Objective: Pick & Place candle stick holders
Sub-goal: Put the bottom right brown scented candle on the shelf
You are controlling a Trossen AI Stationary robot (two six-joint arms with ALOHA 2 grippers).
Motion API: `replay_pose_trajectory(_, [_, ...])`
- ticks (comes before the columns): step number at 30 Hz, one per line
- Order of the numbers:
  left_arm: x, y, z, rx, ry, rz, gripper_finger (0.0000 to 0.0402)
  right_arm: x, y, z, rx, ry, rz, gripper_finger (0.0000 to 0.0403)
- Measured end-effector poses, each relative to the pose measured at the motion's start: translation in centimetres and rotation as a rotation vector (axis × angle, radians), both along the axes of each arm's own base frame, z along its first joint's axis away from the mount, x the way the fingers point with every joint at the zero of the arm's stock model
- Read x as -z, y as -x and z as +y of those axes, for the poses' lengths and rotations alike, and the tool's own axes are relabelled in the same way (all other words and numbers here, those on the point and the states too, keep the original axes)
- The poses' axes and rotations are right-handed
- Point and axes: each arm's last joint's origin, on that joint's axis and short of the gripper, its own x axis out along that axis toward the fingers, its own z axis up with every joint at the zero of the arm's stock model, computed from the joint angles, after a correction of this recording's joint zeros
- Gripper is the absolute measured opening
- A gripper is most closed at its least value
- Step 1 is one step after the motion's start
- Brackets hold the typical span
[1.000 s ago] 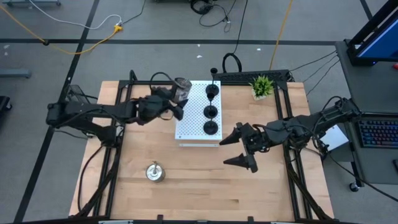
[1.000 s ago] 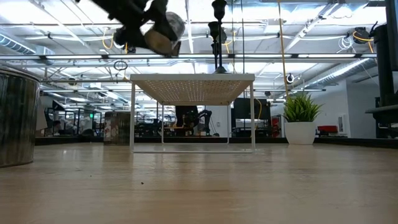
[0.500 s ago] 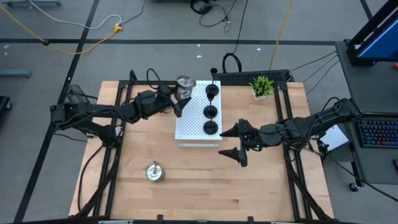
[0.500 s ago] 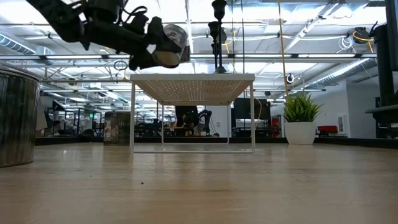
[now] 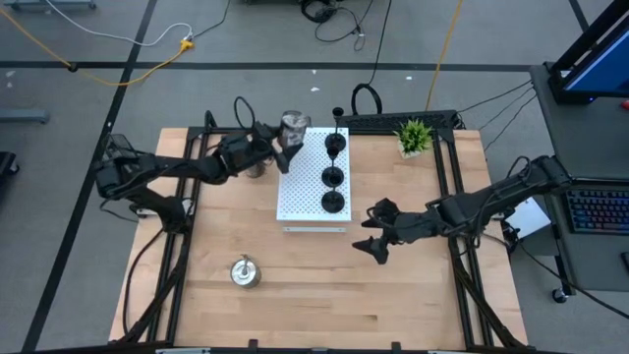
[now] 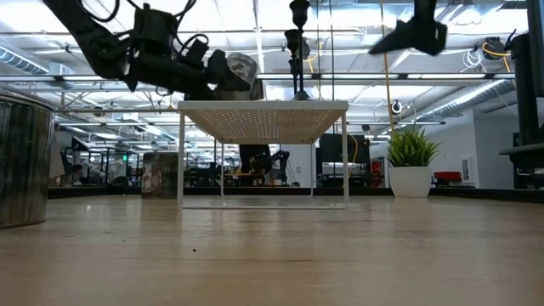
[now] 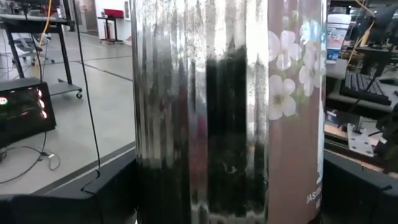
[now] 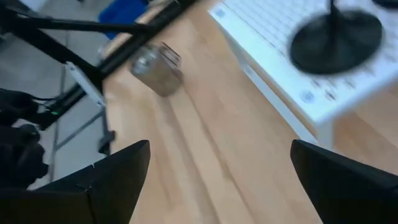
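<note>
We saw the left end effector point(image 5: 285, 149) clamped around a shiny silver holder point(image 5: 292, 126) at the white board's point(image 5: 305, 202) rear left corner. The holder looked rigid and slippery, so we judged its ribbed sides the safest grip. The right end effector point(image 5: 374, 236) hung spread and empty above the tabletop point(image 5: 413, 295).

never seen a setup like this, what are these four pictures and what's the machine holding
It is a robot with two dark arms at a wooden table, seen from above, from table height, and from a camera on each wrist. The left gripper holds a shiny silver candle holder at the corner of the white perforated board, where three black holders stand. The right gripper hangs open and empty beside the board. Another silver holder sits on the table, and a small potted plant at the back.
</note>
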Motion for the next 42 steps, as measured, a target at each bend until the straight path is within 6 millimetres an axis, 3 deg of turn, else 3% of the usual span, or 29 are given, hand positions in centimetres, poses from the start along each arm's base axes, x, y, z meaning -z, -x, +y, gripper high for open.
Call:
replay_pose_trajectory(9, [1.6,-1.3,2.6,0.007,0.033,0.023,0.0365,2.8,0.7,-0.6,0.053,-0.023,0.082,0.0379])
replay_pose_trajectory(15, [2.3,-2.1,4.1,0.015,0.055,0.041,0.0365,3.2,0.9,-0.7,0.069,-0.037,0.089,0.0379])
replay_pose_trajectory(20, [3.3,-2.5,4.5,0.020,0.076,0.068,0.0365,3.2,0.9,-0.9,0.074,-0.034,0.091,0.0379])
replay_pose_trajectory(42, [3.6,-2.2,4.9,0.013,0.107,0.119,0.0370,3.4,0.9,-0.9,0.079,-0.032,0.102,0.0379])
